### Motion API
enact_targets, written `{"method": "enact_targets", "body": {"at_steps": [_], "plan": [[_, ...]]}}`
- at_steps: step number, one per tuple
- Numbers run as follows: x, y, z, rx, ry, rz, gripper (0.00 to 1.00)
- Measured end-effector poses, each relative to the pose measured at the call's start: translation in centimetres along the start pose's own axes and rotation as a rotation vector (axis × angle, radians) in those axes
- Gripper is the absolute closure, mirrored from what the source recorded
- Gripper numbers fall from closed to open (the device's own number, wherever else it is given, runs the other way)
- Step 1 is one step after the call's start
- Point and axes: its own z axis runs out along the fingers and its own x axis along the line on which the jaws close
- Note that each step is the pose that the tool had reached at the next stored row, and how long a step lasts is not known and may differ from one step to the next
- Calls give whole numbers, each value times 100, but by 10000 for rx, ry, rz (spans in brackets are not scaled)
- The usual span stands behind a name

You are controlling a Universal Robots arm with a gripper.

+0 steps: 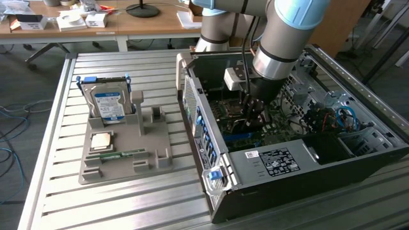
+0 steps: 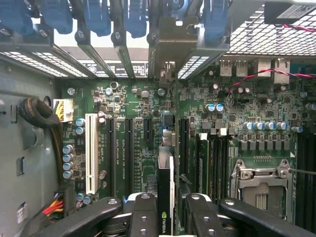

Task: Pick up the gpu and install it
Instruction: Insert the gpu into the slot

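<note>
The exterior view looks from high up, slanting down across the table [image 1: 128, 201] onto the open case [image 1: 300, 184] at its right, from some way off. The wrist view looks past the gripper [image 2: 170, 200] straight onto the motherboard [image 2: 133, 143], very near. Both share the motherboard inside the case

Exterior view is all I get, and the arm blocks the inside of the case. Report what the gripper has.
Observer: In the wrist view the gripper is shut on the gpu, which is seen edge-on in its grip.
Operator: Say where it lines up.
Observer: It runs parallel to the dark slots, which lie between it and the white slot.
Operator: Now the bracket end.
Observer: The bracket stands between the blue latches; whether the card is seated, I cannot tell.
</note>
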Motion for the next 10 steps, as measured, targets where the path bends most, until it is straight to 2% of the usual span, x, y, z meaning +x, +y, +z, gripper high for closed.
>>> {"method": "enact_targets", "body": {"at_steps": [10], "plan": [[0, -10, 0, 0, 1, 0, 73]]}}
